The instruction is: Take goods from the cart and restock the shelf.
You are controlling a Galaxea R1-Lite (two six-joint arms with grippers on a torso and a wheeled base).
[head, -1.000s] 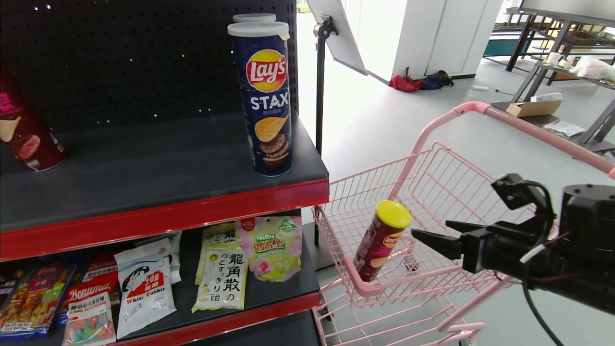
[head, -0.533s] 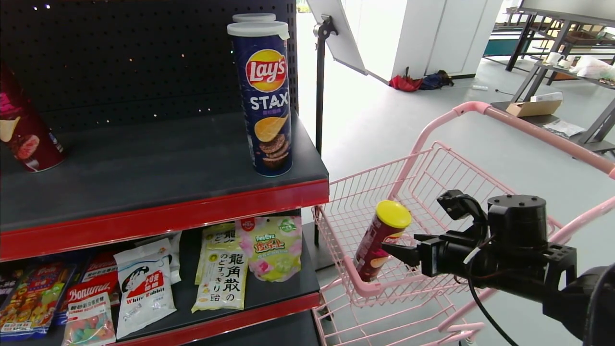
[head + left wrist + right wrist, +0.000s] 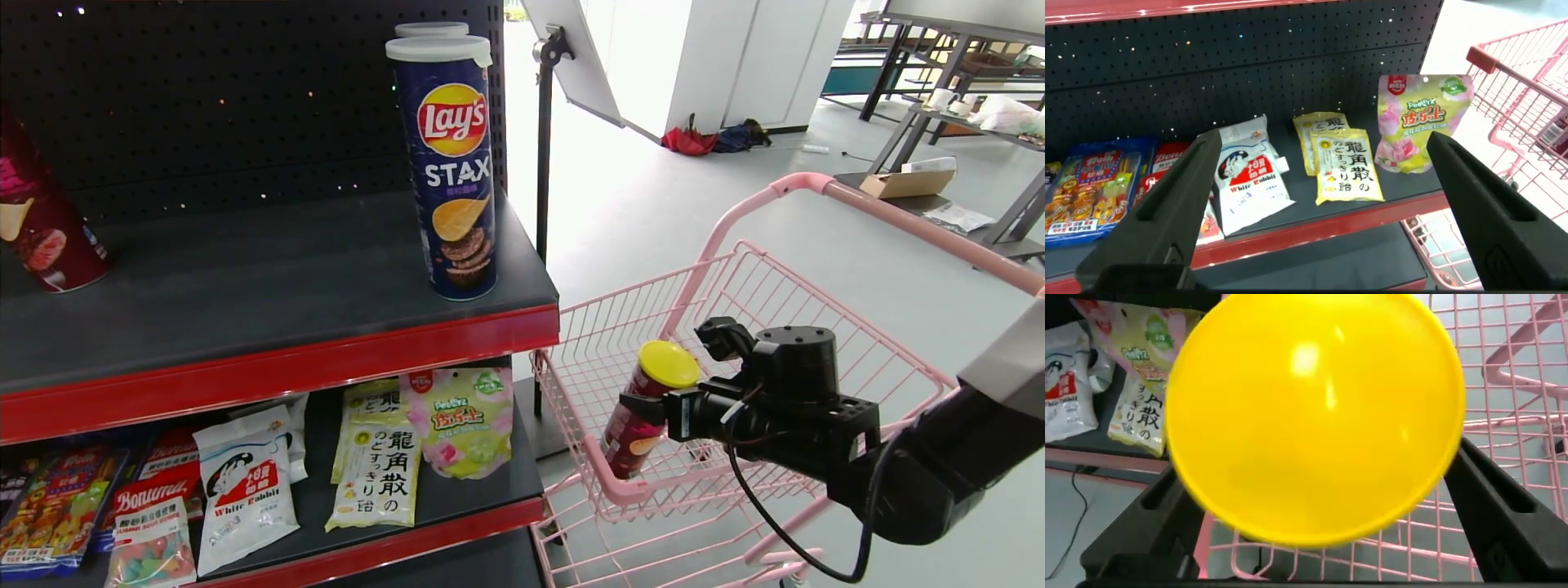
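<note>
A dark red chip can with a yellow lid [image 3: 668, 363] leans upright in the front corner of the pink cart [image 3: 620, 490]. My right gripper [image 3: 651, 403] is level with the can just under the lid, its fingers [image 3: 633, 402] open on either side of it. The lid [image 3: 1315, 416] sits between the two spread fingers [image 3: 1503, 514] in the right wrist view. The upper shelf [image 3: 277, 371] holds a tall blue chip can [image 3: 453, 171] at its right end and a dark red can [image 3: 41, 220] at the far left. My left gripper [image 3: 1319, 163] hangs open before the lower shelf.
Snack bags lie on the lower shelf: a white one [image 3: 1249, 175], yellow ones [image 3: 1347, 163] and a green-pink one [image 3: 1423, 122]. The upper shelf is bare between its two cans. A black stand pole [image 3: 543, 163] rises between shelf and cart. The cart's handle [image 3: 898, 216] runs behind my right arm.
My right arm has moved left across the cart to the yellow-lidded can, and its open fingers now flank it. The can has stayed in place.
</note>
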